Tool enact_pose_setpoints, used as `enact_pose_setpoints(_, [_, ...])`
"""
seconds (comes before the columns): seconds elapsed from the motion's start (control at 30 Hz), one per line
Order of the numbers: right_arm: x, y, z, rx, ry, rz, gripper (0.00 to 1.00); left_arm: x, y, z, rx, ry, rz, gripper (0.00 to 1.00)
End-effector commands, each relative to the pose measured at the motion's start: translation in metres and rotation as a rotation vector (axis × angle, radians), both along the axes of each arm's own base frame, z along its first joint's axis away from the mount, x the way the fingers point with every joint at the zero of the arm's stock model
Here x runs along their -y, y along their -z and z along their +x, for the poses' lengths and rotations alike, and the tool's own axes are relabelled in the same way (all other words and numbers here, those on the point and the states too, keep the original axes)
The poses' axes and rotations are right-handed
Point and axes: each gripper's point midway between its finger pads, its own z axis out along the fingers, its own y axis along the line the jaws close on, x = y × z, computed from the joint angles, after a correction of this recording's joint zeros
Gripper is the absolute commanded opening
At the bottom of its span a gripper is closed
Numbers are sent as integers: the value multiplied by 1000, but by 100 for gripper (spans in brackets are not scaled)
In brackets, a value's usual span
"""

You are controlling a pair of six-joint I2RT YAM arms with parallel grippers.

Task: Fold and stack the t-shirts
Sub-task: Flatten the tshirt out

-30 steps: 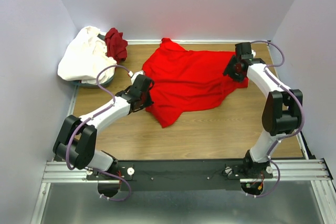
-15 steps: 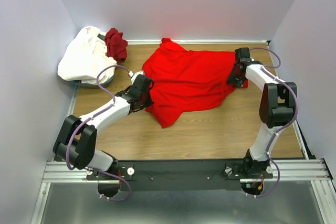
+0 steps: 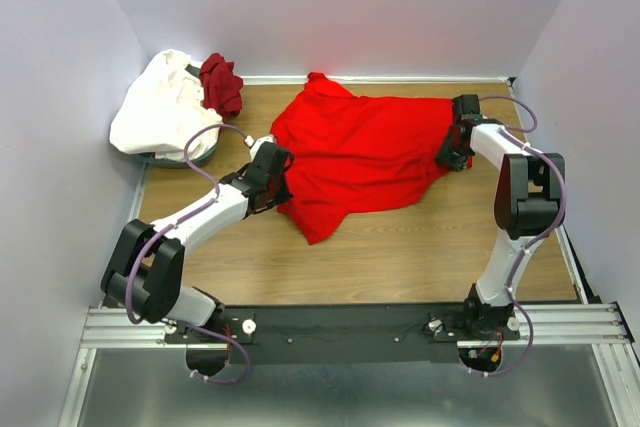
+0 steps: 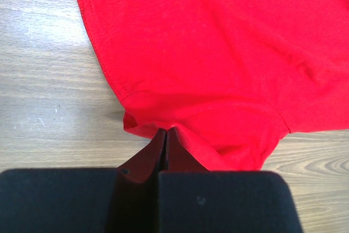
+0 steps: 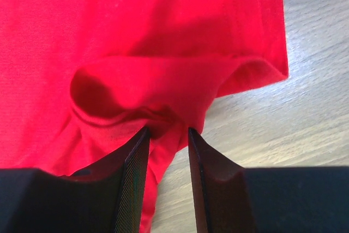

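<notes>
The bright red t-shirt [image 3: 370, 152] lies spread and rumpled on the wooden table. My left gripper [image 3: 283, 179] is at its left edge, shut on a pinch of the red hem [image 4: 166, 130]. My right gripper [image 3: 449, 154] is at the shirt's right edge. Its jaws are apart, with a raised fold of red cloth [image 5: 163, 118] between the fingertips [image 5: 140, 135]; the midpoint shows in the right wrist view [image 5: 167, 130]. The white t-shirt [image 3: 160, 107] and the maroon t-shirt [image 3: 220, 82] lie bunched at the back left corner.
A grey container rim [image 3: 185, 159] shows under the white shirt. Walls close in the table at the back, left and right. Bare wood [image 3: 400, 247] lies in front of the red shirt, ahead of the black base rail [image 3: 330, 322].
My right gripper has shifted a little right and down along the shirt's right edge. The left arm and the shirts have not moved.
</notes>
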Motion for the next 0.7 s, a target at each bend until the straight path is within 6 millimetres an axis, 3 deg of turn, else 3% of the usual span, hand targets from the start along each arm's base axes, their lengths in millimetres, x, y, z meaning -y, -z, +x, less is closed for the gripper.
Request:
enact_pose_setpoints(0.0, [2,11,5,-6,-18,13,42,-3,-4,3,10,0,10,0])
enact_pose_setpoints(0.23, [-1,7,15,21,-25,37,41,-2,-4,4,7,0,12,0])
enact_pose_setpoints(0.47, [0,-1,21,44,-22,31,20,-1,-2,5,2,1,13,0])
enact_pose_setpoints(0.67, [2,-1,22,45,-26,20,23,-1,-1,6,1,2,14,0])
